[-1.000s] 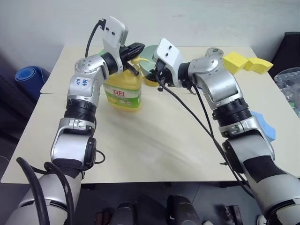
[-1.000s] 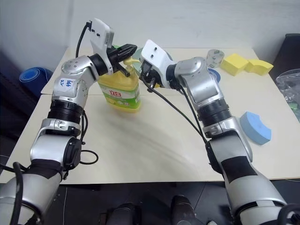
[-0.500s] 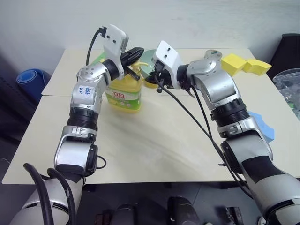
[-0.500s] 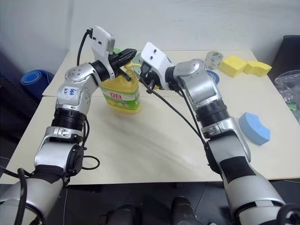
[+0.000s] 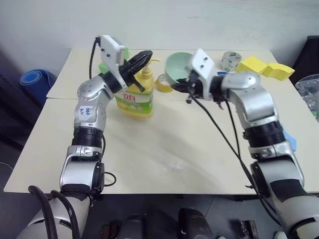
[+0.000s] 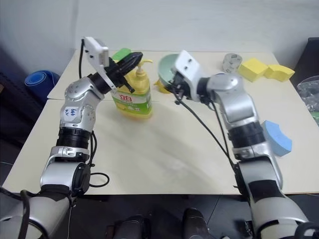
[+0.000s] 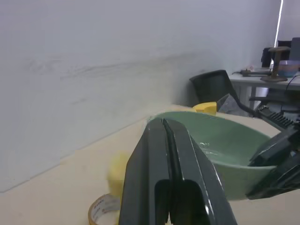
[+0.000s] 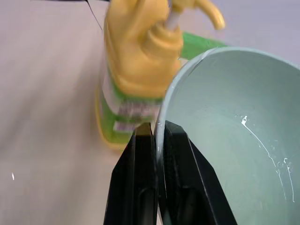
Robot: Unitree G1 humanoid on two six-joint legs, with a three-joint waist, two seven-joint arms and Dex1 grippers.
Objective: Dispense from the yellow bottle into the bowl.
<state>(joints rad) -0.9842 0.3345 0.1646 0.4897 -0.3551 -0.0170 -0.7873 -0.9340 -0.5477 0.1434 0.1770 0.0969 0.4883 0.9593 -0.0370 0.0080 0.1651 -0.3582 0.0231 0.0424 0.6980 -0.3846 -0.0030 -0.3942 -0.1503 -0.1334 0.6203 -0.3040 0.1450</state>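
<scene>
Bowl held beside bottle, table top.

Bottle point(image 5: 134, 92): upright on the table point(image 5: 149, 149), far left part, pump spout pointing toward the bowl point(image 5: 179, 67). Bowl: lifted and tilted just right of the pump, a thin white streak inside; right gripper point(image 8: 157, 131) pinches its rim between both fingers. Left gripper point(image 5: 142, 56): fingers pressed together on nothing, hovering at the pump head. Tape roll point(image 5: 163, 82): between bottle and bowl. Yellow sponges point(image 5: 264, 65): far right corner.
</scene>
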